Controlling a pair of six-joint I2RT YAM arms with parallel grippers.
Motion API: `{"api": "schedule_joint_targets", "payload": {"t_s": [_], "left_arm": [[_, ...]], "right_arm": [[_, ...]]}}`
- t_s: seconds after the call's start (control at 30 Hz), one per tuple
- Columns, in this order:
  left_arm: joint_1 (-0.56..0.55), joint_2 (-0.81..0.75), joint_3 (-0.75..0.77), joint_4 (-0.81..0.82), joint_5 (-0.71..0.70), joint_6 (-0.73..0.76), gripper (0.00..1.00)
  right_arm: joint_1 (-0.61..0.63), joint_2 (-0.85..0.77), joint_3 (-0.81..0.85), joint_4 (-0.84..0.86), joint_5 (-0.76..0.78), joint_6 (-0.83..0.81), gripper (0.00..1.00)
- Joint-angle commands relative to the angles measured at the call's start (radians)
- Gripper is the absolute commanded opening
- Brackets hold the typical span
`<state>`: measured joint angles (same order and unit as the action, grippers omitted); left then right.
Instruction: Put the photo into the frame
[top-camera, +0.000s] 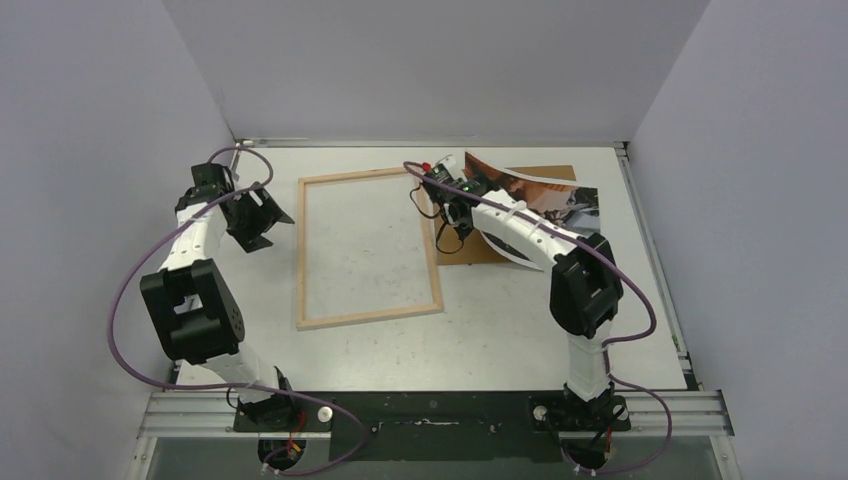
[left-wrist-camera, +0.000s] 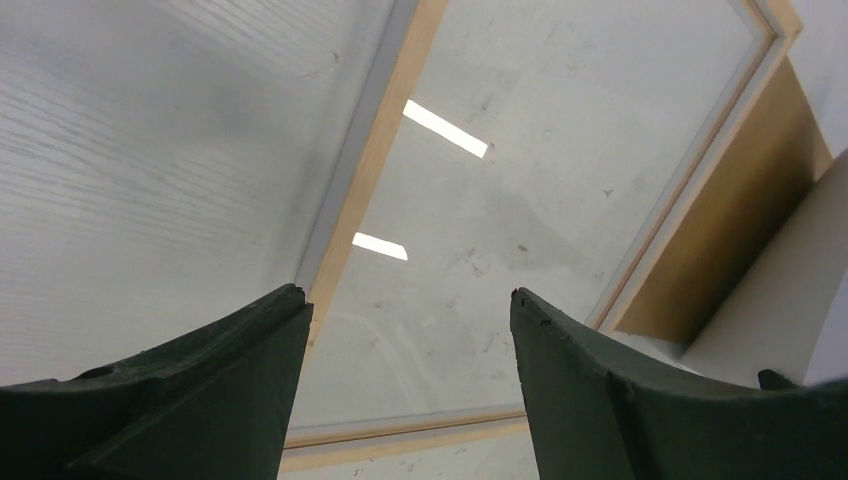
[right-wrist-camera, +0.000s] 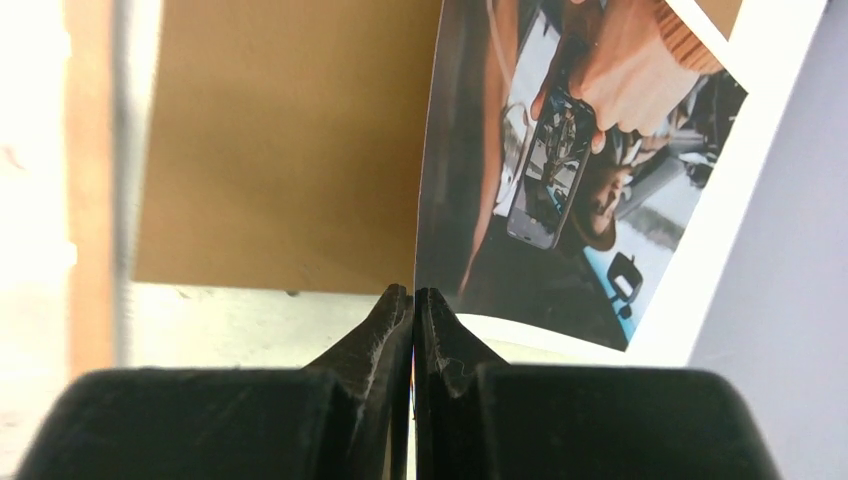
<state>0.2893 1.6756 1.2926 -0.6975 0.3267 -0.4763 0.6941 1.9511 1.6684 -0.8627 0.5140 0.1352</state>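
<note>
**Inspector:** Near side first.

**Assessor:** The frame (top-camera: 370, 318) lies flat on the worktop (top-camera: 500, 345), pale wood up, with free surface on its near side. The left pincer (top-camera: 252, 218) hangs just beside its left rail, jaws apart and empty, probably to steady it.

**Inspector:** Farther out?

**Assessor:** The right pincer (right-wrist-camera: 413, 295) is clamped on an edge of the photo (right-wrist-camera: 560, 170), which curls up off the brown backing board (right-wrist-camera: 280, 150). The frame's right rail lies between print and opening, so the sheet must clear it.

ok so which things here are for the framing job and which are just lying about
For the job:
- photo, its edge pinched in the shut right gripper
- wooden frame, lying flat

Just lying about:
- brown backing board, partly beneath the photo
</note>
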Motion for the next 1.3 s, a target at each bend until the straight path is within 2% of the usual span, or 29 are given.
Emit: {"api": "schedule_joint_targets", "payload": {"t_s": [0.0,0.17,0.3,0.4,0.47,0.57,0.6,0.87,0.97,1.1,1.27], "left_arm": [[-0.030,-0.076,-0.022,0.081,0.106,-0.101,0.71],[-0.099,-0.136,-0.105,0.235,0.194,-0.258,0.71],[-0.201,-0.185,-0.122,0.358,0.181,-0.241,0.72],[-0.273,-0.202,-0.111,0.377,0.150,-0.210,0.72],[-0.282,-0.206,-0.100,0.376,0.149,-0.246,0.72],[-0.317,-0.208,-0.090,0.353,0.163,-0.434,0.72],[-0.322,-0.211,-0.100,0.368,0.178,-0.554,0.72],[-0.406,-0.267,-0.244,0.701,0.151,-1.217,0.72],[-0.447,-0.261,-0.275,0.807,0.129,-1.417,0.73],[-0.497,-0.234,-0.258,0.860,0.059,-1.561,0.74],[-0.506,-0.197,-0.198,0.877,-0.009,-1.613,0.74]], "right_arm": [[-0.029,-0.085,0.147,-0.028,-0.102,0.129,0.00],[-0.042,-0.106,0.292,-0.022,-0.137,0.218,0.00],[-0.068,-0.128,0.353,-0.001,-0.186,0.296,0.00],[-0.087,-0.143,0.381,0.030,-0.242,0.346,0.00],[-0.100,-0.149,0.409,0.048,-0.254,0.377,0.00],[-0.110,-0.157,0.440,0.098,-0.274,0.419,0.00],[-0.113,-0.159,0.450,0.119,-0.281,0.434,0.00],[-0.128,-0.150,0.526,0.248,-0.302,0.631,0.00],[-0.126,-0.156,0.542,0.279,-0.296,0.688,0.00],[-0.117,-0.169,0.549,0.301,-0.298,0.728,0.00],[-0.102,-0.191,0.510,0.348,-0.350,0.749,0.00]]}}
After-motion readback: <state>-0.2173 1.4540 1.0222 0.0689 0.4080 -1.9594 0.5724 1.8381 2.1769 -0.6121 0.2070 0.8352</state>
